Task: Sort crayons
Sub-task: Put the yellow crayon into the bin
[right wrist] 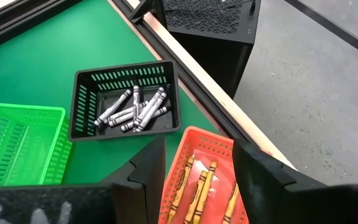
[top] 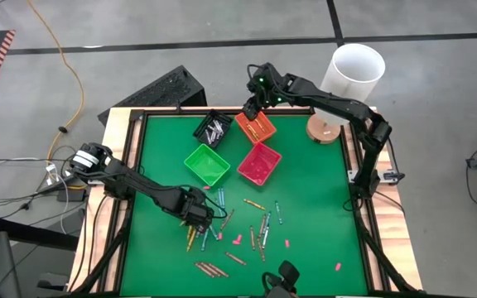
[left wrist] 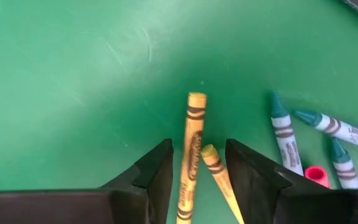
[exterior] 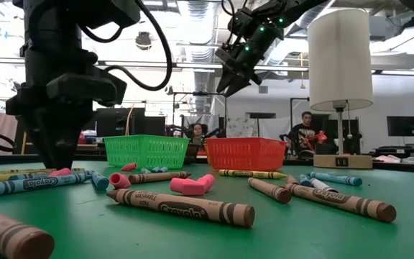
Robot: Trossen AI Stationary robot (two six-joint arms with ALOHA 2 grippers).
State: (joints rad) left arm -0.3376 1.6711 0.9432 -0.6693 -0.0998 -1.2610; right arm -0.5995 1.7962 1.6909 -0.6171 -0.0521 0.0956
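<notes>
Left claw (left wrist: 197, 180) straddles two paper-wrapped yellow crayons (left wrist: 191, 149).

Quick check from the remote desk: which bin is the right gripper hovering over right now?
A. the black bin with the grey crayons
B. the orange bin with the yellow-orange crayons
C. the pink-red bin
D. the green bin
B: in the high view the right gripper hangs over the orange bin, and its wrist view looks down at a slant past open fingers at the yellow-orange crayons lying inside.
</notes>
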